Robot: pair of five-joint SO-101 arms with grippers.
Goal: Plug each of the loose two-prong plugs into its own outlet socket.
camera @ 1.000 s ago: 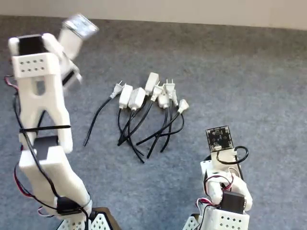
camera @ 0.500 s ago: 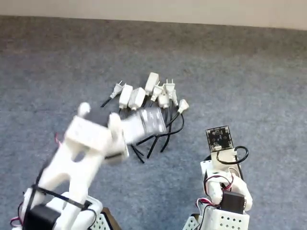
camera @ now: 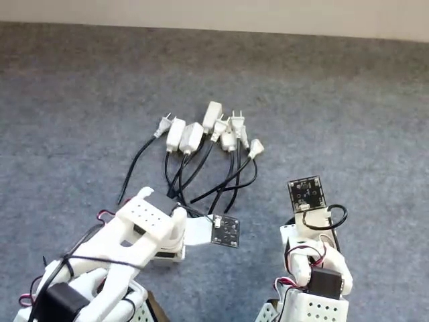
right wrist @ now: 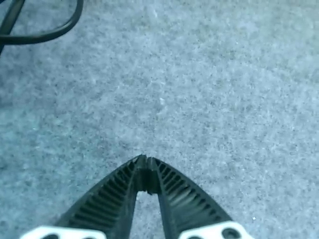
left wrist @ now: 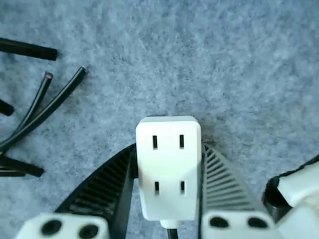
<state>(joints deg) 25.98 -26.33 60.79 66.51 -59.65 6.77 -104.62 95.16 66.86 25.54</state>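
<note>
Left wrist view, left hand (left wrist: 168, 147) clamped on white four-slot outlet socket (left wrist: 168, 172), right hand (right wrist: 147, 162) closed, empty.

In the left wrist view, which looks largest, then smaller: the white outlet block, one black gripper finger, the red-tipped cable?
1. white outlet block
2. black finger, somewhat smaller
3. red-tipped cable, thinnest by far
Block and finger sit nearest the camera, so real sizes against the cable remain unsure.
</note>
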